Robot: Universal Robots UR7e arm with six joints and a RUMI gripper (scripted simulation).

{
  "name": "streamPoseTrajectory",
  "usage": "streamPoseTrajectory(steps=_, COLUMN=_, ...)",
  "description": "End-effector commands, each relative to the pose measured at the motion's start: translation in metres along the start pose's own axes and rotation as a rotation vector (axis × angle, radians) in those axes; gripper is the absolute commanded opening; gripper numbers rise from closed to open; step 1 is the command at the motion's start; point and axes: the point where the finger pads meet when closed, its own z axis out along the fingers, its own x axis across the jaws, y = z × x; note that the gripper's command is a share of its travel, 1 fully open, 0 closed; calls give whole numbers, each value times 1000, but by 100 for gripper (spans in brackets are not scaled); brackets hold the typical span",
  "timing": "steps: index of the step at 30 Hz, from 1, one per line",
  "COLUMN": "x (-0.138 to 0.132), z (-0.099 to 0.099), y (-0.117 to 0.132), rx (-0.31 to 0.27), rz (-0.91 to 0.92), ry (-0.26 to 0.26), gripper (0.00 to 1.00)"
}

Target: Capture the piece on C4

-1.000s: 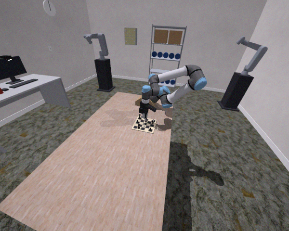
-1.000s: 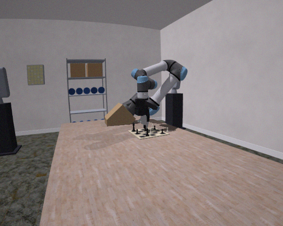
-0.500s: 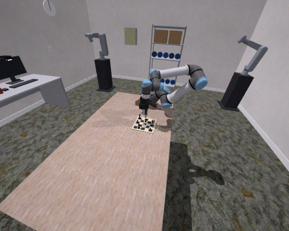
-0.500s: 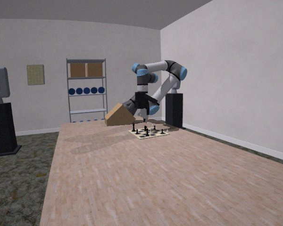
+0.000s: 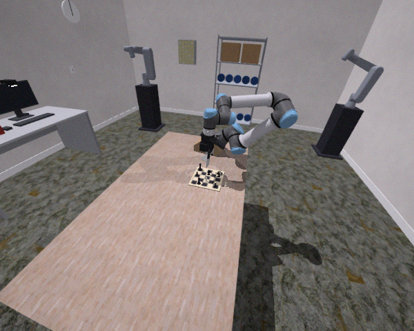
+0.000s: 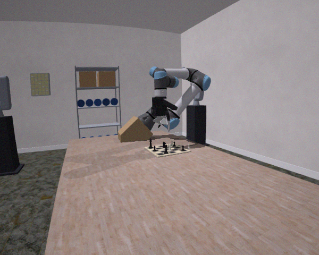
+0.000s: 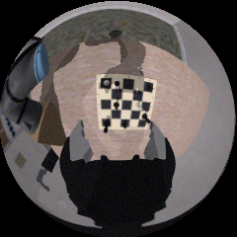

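Wooden-topped table (image 5: 146, 227) (image 6: 168, 197) (image 7: 173, 118), bearing one chequered chessboard (image 5: 204, 187) (image 6: 157, 155) (image 7: 99, 116) with a cream border. On the board: several black pieces and a few white ones. Its edge lettering is too small to read, so which pieces occupy C4 and D5 cannot be told.

Item: tall black chess piece (image 5: 200, 167) (image 6: 150, 144), upright at the board's corner on the robot's side.

Item: small white piece (image 5: 225, 184) (image 6: 189, 146), on the table just beside the board.

Item: two-jaw gripper (image 5: 205, 161) (image 6: 162, 125) (image 7: 117, 121), black with grey fingers, raised above table level near the board; jaws spread wide apart, no chess piece clamped.

Item: tan wedge-shaped block (image 6: 134, 133) (image 7: 51, 128), on the table near the arm's base.

Background: metal shelf unit (image 5: 216, 69) (image 6: 77, 112), holding brown boxes and blue discs.
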Motion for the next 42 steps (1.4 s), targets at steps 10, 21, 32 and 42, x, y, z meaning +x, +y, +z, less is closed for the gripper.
streamPoseTrajectory(steps=10, x=0, z=-1, y=0, rx=0, rz=0, ry=1, gripper=100)
streamPoseTrajectory(steps=21, x=0, z=-2, y=0, rx=0, rz=0, ry=1, gripper=100)
streamPoseTrajectory(steps=32, x=0, z=-35, y=0, rx=0, rz=0, ry=1, gripper=100)
streamPoseTrajectory(steps=42, x=0, z=-67, y=0, rx=0, rz=0, ry=1, gripper=100)
